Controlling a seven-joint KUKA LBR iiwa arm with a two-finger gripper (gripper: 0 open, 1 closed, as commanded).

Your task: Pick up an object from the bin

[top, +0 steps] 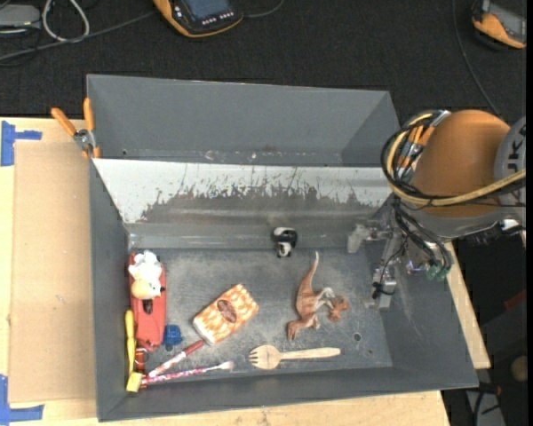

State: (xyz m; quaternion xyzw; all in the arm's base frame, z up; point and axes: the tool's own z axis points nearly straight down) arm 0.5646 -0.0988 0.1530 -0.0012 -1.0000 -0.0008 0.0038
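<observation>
The jaws hang near the right wall of the bin [249, 140], beside the brown toy dinosaur [313, 304]; we cannot tell if they are spread or closed. We judge this the approach: next they must centre over the dinosaur and descend.

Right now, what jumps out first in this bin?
The robot's orange-covered wrist looms at the right, its gripper hanging low inside the bin. Just left of it lies a brown toy dinosaur. A red toy with a white figure stands out by the left wall.
</observation>
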